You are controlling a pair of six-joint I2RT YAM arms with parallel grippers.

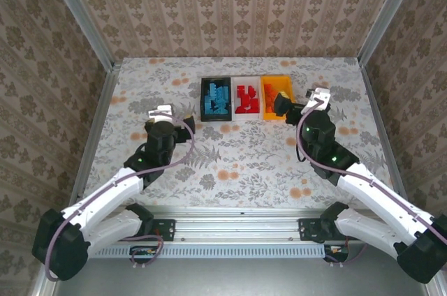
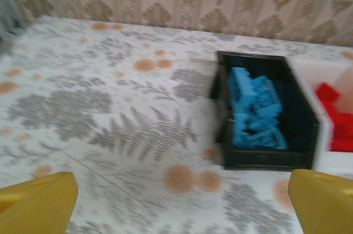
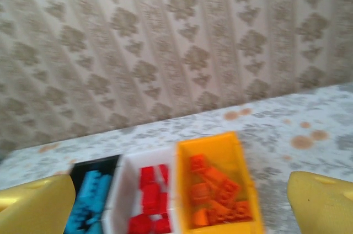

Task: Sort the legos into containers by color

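Note:
Three containers stand in a row at the far middle of the table. The black bin (image 1: 204,99) holds light blue legos (image 1: 217,100), the white bin (image 1: 246,80) red legos (image 1: 246,100), the orange-yellow bin (image 1: 278,82) orange legos (image 1: 269,91). My right gripper (image 1: 282,105) hangs open and empty over the near right corner of the orange-yellow bin (image 3: 207,140), its yellow fingers (image 3: 322,203) wide apart above the orange legos (image 3: 218,192). My left gripper (image 1: 170,113) stands open and empty, left of the black bin (image 2: 265,159) and its blue legos (image 2: 253,110).
The table carries a floral and fern cloth (image 1: 237,163), with patterned walls on three sides and a metal rail (image 1: 237,220) along the near edge. I see no loose bricks on the cloth around the bins.

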